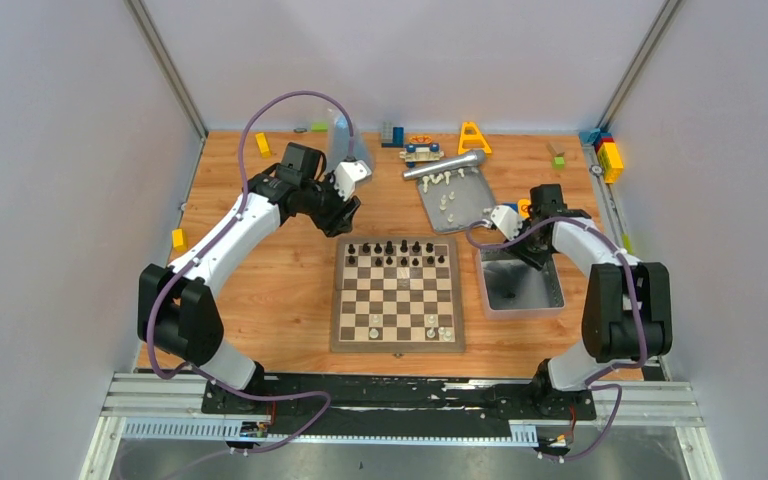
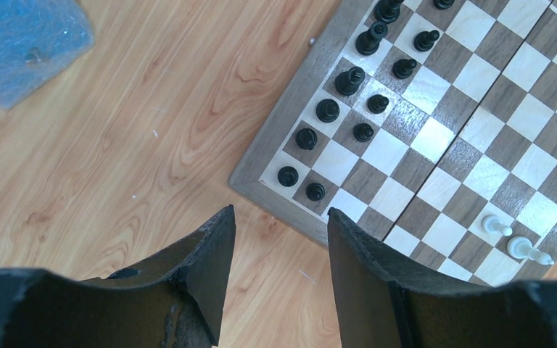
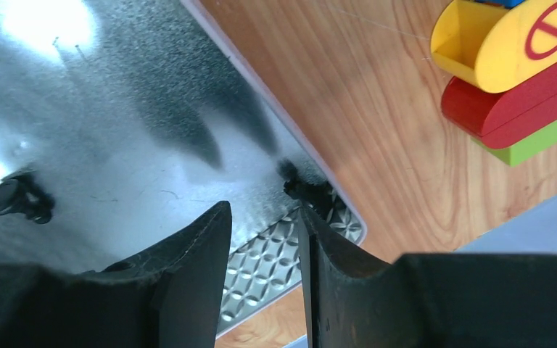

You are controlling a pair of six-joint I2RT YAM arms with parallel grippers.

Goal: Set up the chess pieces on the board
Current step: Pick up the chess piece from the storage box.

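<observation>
My right hand (image 3: 263,212), the nearer one, hangs half open and empty over the tray (image 3: 152,87). A black piece (image 3: 299,188) lies just beyond its fingertips, by the tray's rim.

I count one board (image 1: 397,342). On it, my left wrist view shows twelve black pieces (image 2: 349,80), six in each of two rows, before the rows run out of frame, and three white pieces (image 2: 494,225). There are two grey trays. The near tray (image 1: 538,300) holds two loose black pieces (image 3: 14,199) that I can see. The spare white pieces (image 1: 447,200) on the far tray (image 1: 472,208) are too small to count.
</observation>
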